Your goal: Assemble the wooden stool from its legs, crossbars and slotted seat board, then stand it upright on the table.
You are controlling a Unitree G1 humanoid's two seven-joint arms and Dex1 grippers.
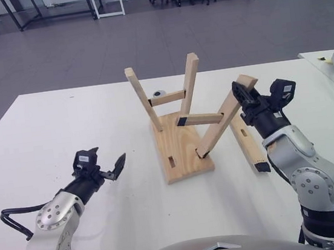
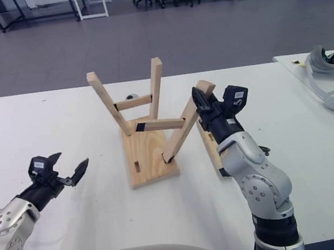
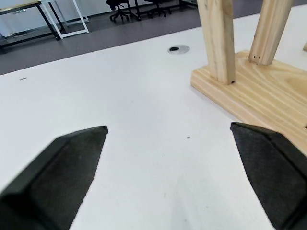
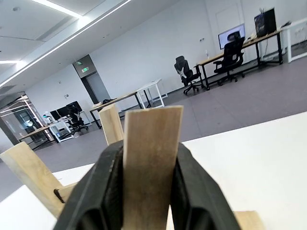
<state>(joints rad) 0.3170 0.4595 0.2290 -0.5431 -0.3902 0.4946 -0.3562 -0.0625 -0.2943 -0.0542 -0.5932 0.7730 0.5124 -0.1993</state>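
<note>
Assembly is standing at leg three. Head view: right gripper point(image 1: 241, 94) is clenching the tilted pale wooden leg point(image 1: 217, 132), propped on the slotted pine seat board point(image 1: 180, 157) on the white counter point(image 1: 63, 125). Left wrist view: left gripper point(image 3: 169, 128) is gaping, empty. Right wrist view: the leg likely needs righting into its slot.

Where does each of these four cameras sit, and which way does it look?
Left eye view: head, facing down over table, seat board, left gripper, right gripper.
Right eye view: beside it, same scene.
Left wrist view: left wrist, facing the seat board past its open gripper.
Right wrist view: right wrist, facing the room along the clamped leg.
Shared: eye views and left wrist both show the seat board.
</note>
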